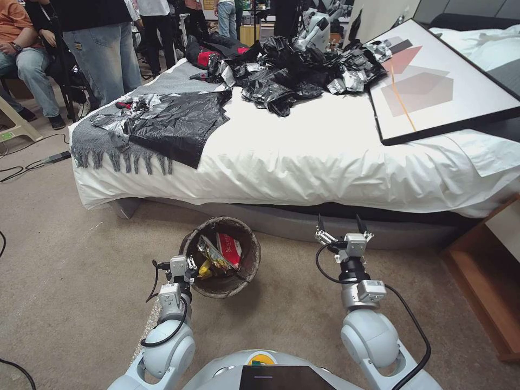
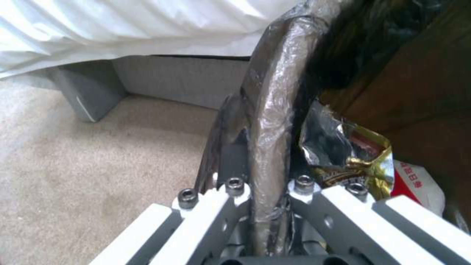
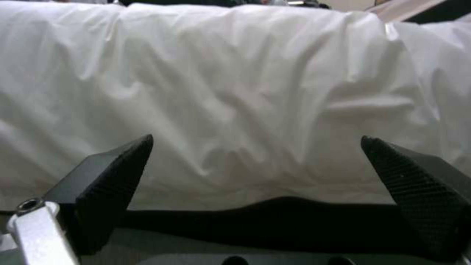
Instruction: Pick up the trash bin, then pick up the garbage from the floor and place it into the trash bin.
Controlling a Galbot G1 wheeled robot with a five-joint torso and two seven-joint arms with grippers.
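Left hand (image 1: 190,266) clamped on trash bin (image 1: 245,271) rim

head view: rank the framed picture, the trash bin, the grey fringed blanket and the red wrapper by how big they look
1. framed picture
2. grey fringed blanket, partly covered by black plastic
3. trash bin, nearer the camera
4. red wrapper, inside the bin

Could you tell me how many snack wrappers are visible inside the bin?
2: a gold wrapper beside a red wrapper, both in the bin; more may lie hidden beneath.
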